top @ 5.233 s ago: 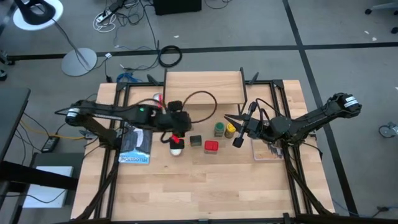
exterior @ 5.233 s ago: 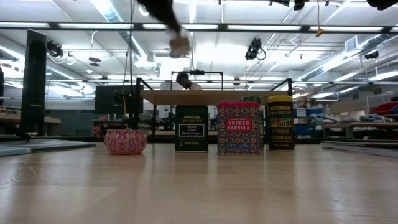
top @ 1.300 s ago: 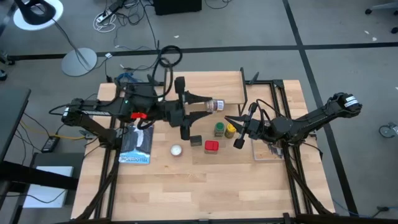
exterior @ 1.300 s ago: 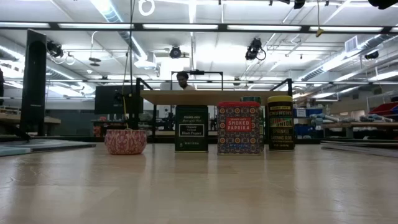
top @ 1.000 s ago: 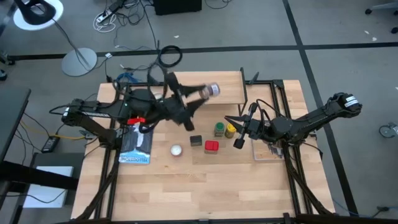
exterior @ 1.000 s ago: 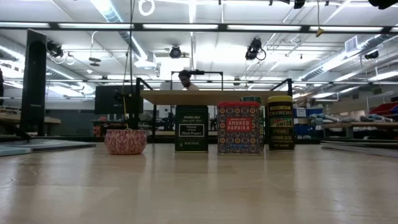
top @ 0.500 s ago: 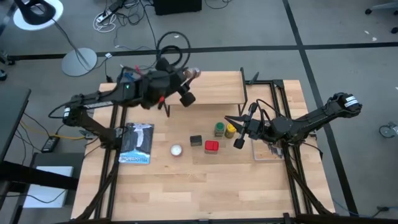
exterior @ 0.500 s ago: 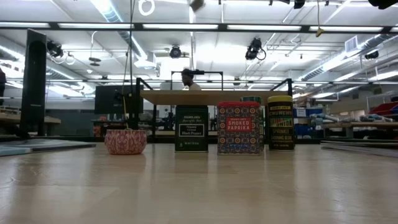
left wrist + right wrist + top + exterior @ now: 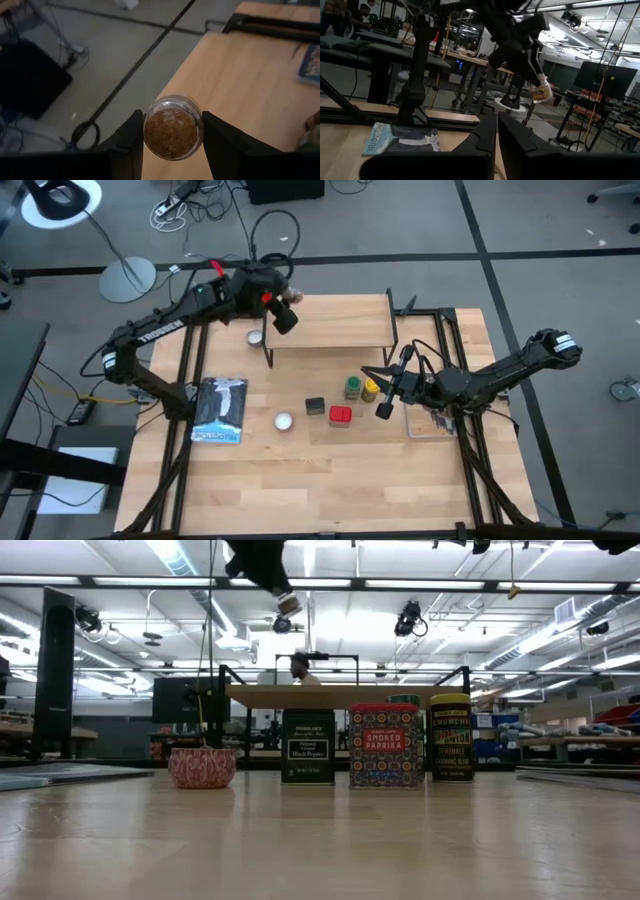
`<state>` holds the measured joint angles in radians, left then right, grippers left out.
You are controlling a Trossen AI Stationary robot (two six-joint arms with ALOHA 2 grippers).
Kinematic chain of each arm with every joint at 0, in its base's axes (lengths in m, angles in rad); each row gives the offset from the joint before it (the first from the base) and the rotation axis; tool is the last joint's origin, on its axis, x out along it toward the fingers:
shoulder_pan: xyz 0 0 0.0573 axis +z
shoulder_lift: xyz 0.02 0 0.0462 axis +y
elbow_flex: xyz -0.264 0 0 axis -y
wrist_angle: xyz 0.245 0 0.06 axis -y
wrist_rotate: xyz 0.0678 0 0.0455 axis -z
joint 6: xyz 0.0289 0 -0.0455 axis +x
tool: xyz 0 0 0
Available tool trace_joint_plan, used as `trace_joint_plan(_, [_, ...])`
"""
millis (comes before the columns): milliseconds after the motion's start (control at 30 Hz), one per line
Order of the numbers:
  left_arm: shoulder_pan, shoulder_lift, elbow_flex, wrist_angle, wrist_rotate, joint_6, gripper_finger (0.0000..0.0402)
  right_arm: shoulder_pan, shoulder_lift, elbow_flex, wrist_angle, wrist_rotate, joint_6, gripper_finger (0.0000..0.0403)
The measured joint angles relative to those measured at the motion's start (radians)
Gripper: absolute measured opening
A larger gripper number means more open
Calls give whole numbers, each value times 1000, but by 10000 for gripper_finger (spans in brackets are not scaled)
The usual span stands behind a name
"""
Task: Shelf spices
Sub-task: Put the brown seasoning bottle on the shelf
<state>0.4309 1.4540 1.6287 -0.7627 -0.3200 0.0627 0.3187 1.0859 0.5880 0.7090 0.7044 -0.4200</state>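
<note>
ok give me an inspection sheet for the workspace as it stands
surface: wooden tabletop, shelf at its far edge
job's things: small brownish jar in left gripper, over the shelf's left end; black tin, red tin, green-capped jar, yellow jar on the table
clutter: book, silver discs
grippers: left holds the jar; right gripper shut, high above the table
cables: coil on floor
surroundings: floor lamp

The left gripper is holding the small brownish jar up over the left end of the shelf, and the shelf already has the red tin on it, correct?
Not quite. The left gripper does hold the small brownish jar above the left end of the shelf, but the high view shows the red tin on the tabletop, in front of the shelf beside the black tin.
</note>
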Motion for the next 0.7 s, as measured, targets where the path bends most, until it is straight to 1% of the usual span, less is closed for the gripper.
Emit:
trace_joint_plan(133, [79,7,0,-39,63,-22,154,0,0,0,0,0,0,17])
trace_joint_plan(300, [168,41,0,-72,165,-4,154,0,0,0,0,0,1,17])
trace_joint_plan(400, [192,80,0,-82,188,38,154,0,0,0,1,0,4,18])
trace_joint_plan(500, [209,133,0,-81,233,77,154,0,0,0,0,0,4,18])
trace_joint_plan(633, [224,210,0,-98,235,118,154,0,0,0,0,0,4,18])
trace_joint_plan(700, [228,245,0,-105,216,136,154,0,0,0,-1,0,3,18])
